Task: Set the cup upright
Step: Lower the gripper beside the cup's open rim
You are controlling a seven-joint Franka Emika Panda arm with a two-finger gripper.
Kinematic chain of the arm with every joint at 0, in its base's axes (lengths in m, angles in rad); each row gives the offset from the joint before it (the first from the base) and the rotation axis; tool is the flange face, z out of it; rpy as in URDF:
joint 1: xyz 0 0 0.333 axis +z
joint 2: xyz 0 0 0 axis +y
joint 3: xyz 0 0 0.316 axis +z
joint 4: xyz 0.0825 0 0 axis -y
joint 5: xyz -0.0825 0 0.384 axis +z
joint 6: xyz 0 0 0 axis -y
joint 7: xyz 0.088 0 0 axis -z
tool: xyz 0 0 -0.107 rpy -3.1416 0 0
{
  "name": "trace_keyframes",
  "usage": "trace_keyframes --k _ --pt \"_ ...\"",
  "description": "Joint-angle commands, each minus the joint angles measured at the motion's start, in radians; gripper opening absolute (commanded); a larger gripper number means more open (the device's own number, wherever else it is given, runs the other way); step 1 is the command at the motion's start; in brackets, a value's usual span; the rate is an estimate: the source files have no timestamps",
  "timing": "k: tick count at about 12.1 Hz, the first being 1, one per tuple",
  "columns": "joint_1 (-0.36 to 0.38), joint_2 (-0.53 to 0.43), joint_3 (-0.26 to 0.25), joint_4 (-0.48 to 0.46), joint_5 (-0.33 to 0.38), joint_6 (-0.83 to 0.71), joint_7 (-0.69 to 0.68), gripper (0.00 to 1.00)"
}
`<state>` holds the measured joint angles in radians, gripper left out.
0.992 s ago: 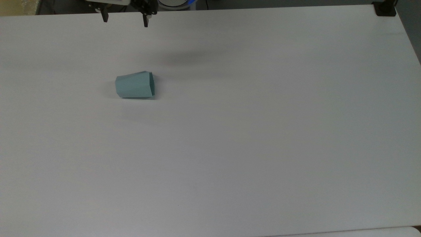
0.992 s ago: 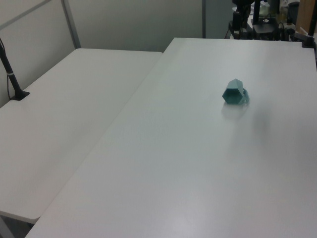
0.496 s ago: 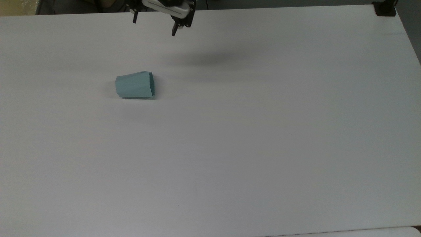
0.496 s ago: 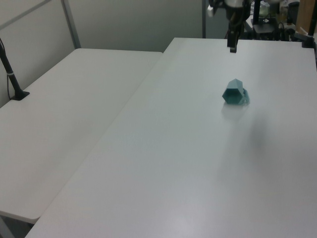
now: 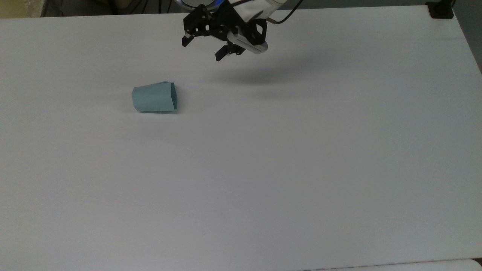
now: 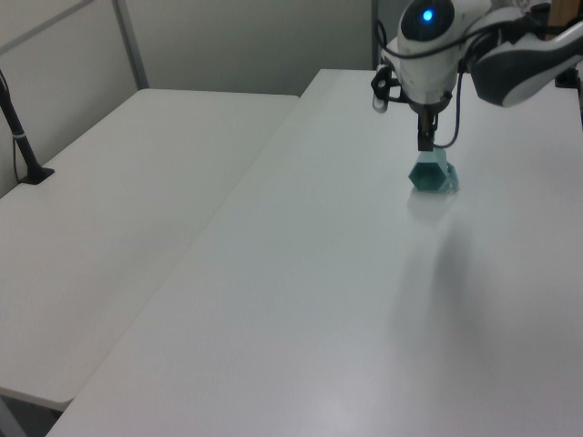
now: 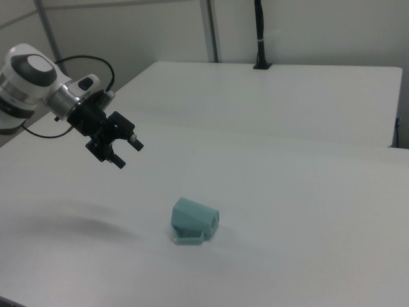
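The pale teal cup [image 5: 154, 98] lies on its side on the white table [image 5: 286, 169], with its wide rim toward the top view's right. The left view looks into its open mouth [image 6: 429, 175], and in the right view the cup [image 7: 193, 219] rests with its small tab handle against the table. My gripper [image 5: 201, 50] hangs open and empty above the table, up and to the right of the cup in the top view. It hovers just behind the cup in the left view [image 6: 400, 120] and up to the left of it in the right view [image 7: 128, 153].
A second white table [image 6: 118, 228] adjoins this one along a seam. A black clamp [image 5: 440, 11] sits at the top view's far right corner. A black post [image 6: 20, 132] stands on the neighbouring table, and a black pole [image 7: 259, 35] rises at its far edge.
The arm has swung in from the top view's upper left edge, moving right and toward the table's middle. The gripper stays open. The cup has not moved.
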<state>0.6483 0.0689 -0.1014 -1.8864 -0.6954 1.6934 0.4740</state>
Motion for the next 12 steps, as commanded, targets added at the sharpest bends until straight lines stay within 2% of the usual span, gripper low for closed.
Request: trace_keyframes --k 1,4,6,8,12 --pt "0.025 0.078 -0.008 -0.025 -0.058 -0.012 0.023 0.99" --pt "0.031 0.172 -0.011 -0.026 -0.09 -0.009 0.093 0.99" --pt "0.045 0.193 -0.015 -0.031 -0.099 -0.021 0.101 0.97" --pt "0.044 0.212 -0.02 -0.03 -0.142 -0.021 0.132 0.97" --pt "0.044 0.242 -0.023 -0.036 -0.187 -0.021 0.233 1.0"
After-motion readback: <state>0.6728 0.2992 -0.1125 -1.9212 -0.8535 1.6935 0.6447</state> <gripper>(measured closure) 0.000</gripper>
